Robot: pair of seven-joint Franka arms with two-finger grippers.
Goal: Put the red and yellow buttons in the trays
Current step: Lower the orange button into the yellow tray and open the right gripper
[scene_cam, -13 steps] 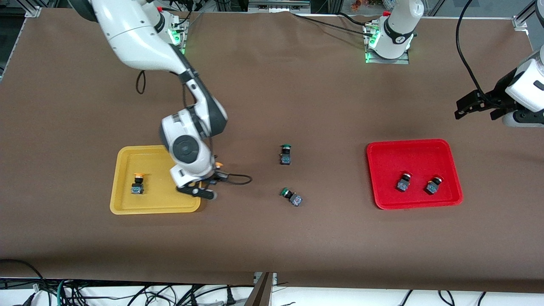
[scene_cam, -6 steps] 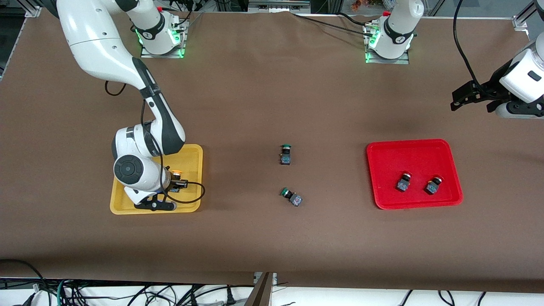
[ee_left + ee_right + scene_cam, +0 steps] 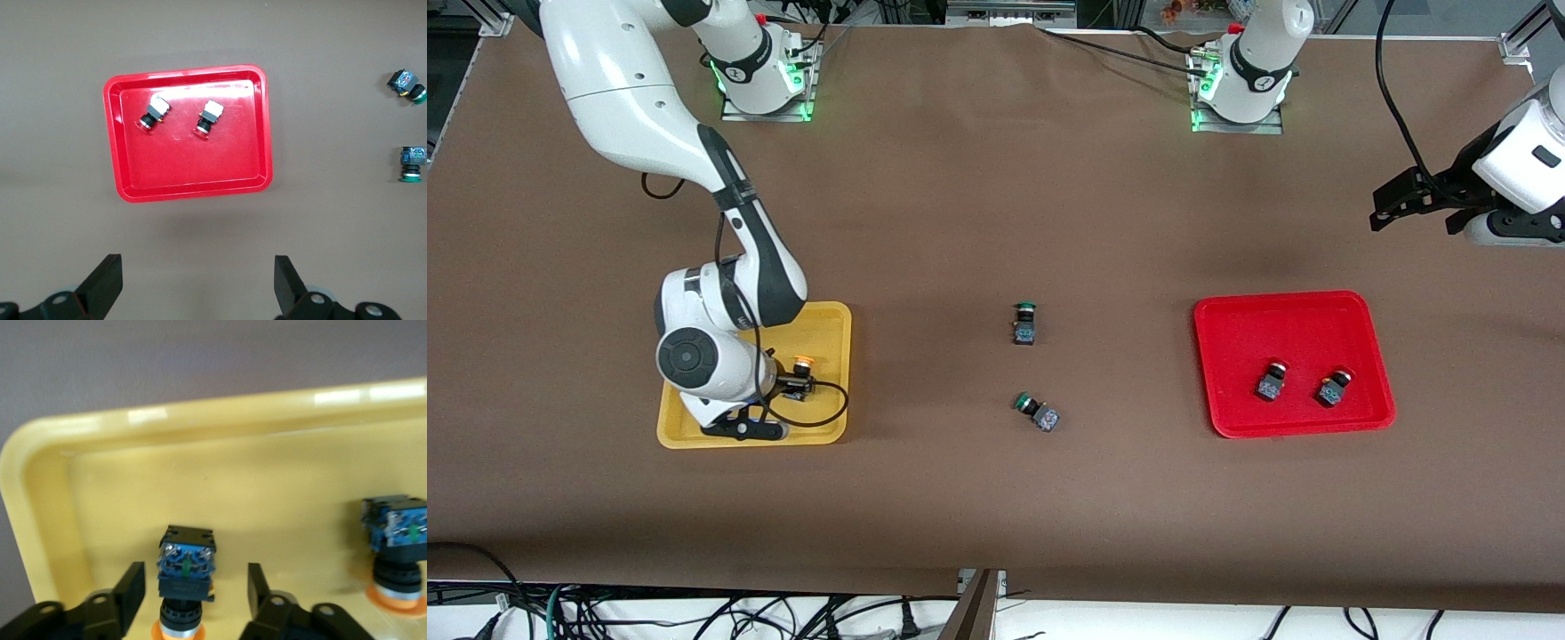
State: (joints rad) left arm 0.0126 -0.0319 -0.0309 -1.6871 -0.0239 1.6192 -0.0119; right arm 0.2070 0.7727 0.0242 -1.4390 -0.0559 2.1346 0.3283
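The right gripper (image 3: 193, 590) is down inside the yellow tray (image 3: 827, 322), its fingers (image 3: 131, 587) parted with a gap on each side of a yellow-capped button (image 3: 187, 577) lying between them, cap toward the wrist. A second yellow-capped button (image 3: 398, 550) lies just beside it in the same tray. The left gripper (image 3: 197, 283) waits with jaws wide apart and nothing between them, above bare table by the red tray (image 3: 127, 177), where two red-capped buttons (image 3: 152, 112) lie. Two green-capped buttons (image 3: 1024, 323) sit mid-table.
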